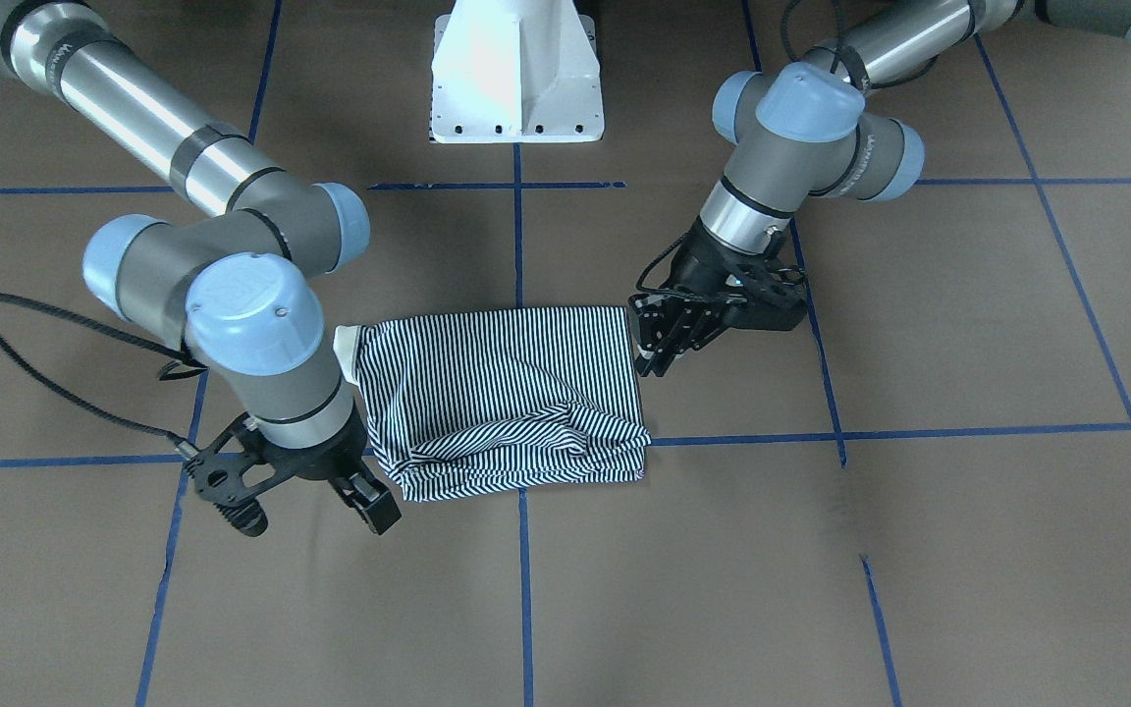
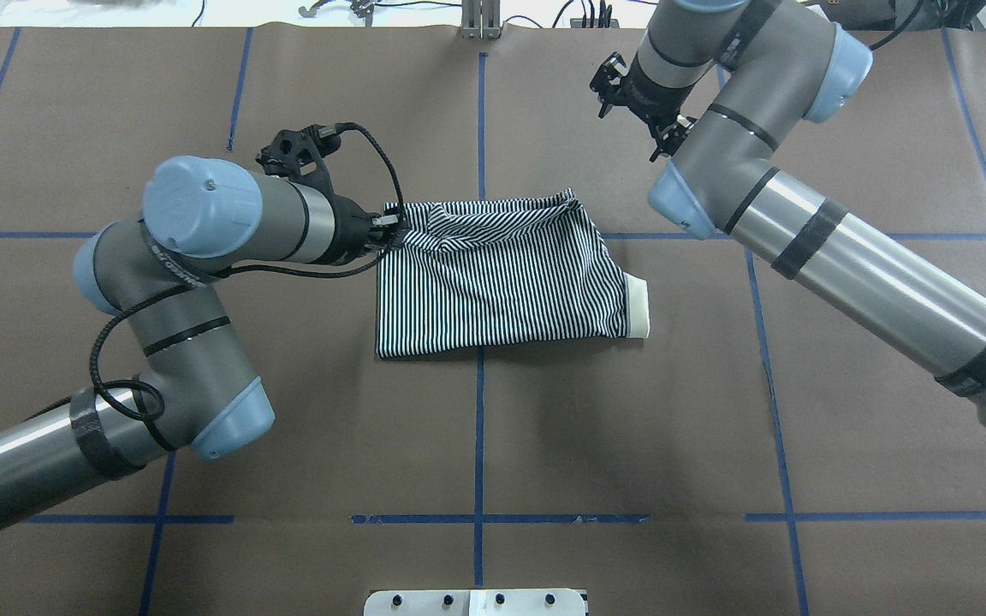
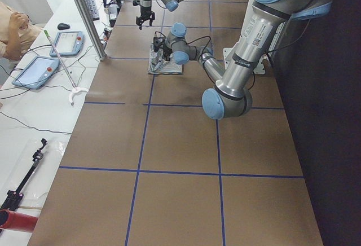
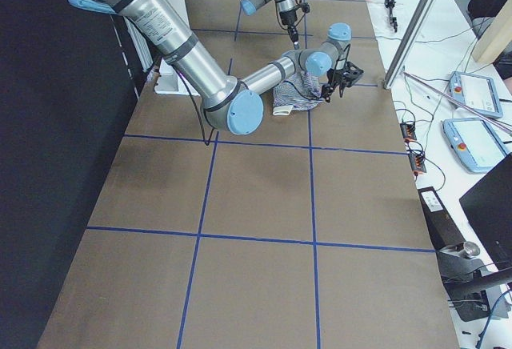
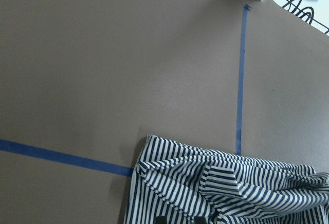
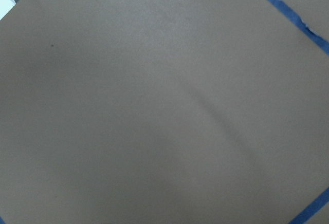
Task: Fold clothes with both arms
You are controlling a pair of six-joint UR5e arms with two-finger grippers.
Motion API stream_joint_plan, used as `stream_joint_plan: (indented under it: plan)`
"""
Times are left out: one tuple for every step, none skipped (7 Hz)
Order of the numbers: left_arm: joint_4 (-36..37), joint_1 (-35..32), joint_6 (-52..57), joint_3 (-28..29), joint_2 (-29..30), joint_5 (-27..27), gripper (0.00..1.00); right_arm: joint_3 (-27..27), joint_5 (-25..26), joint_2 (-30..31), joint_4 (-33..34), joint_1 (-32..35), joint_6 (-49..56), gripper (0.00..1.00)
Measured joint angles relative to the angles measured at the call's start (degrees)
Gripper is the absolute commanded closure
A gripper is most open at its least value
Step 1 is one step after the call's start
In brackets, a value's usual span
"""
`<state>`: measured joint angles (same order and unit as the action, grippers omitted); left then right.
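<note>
Two risks: the navy-and-white striped polo shirt (image 2: 501, 274) lies part-folded mid-table on brown paper table (image 2: 288, 411). Left black two-finger gripper (image 2: 390, 224) touches its far-left corner (clamped or not, cannot tell) and could slip. Right black two-finger gripper (image 2: 634, 111) hangs spread and empty, far right, so a one-sided pull could bunch the fabric.

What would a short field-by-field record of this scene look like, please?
shirt: striped, folded to a rough rectangle, lying on the table
collar: sticks out at the robot's right end
far edge: rumpled
left claw: above the shirt's left edge; not gripping it
right claw: open, holding nothing, off the shirt
</note>
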<state>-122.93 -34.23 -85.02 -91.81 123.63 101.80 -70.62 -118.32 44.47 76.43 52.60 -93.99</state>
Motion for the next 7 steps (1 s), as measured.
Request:
stream_joint_plan:
  plan:
    - [0.95, 1.99, 1.31, 3.19, 3.07, 0.00, 1.00, -0.40, -1.60, 1.18, -0.16, 1.58, 3.29, 0.00]
    - [1.16, 2.81, 3.33, 6.42, 5.16, 0.02, 1.00, -1.65, -2.19, 2.76, -0.26, 2.23, 4.96, 0.00]
    - [1.02, 3.14, 5.33, 9.16, 6.44, -0.04, 1.00, -4.41, -2.48, 5.03, -0.26, 2.46, 5.87, 0.00]
    - [0.79, 3.21, 6.84, 11.96, 7.91, -0.13, 1.00, -7.47, -3.14, 7.25, -0.21, 2.48, 6.30, 0.00]
    - [0.64, 3.21, 7.72, 14.10, 9.07, -0.19, 1.00, -8.98, -4.05, 8.43, -0.23, 2.51, 6.48, 0.00]
    - [0.53, 3.21, 8.39, 15.34, 9.63, -0.27, 1.00, -9.52, -4.48, 8.94, -0.27, 2.51, 6.61, 0.00]
    - [-0.06, 3.02, 9.03, 16.10, 9.86, -0.35, 1.00, -9.72, -4.65, 9.16, -0.30, 2.51, 6.77, 0.00]
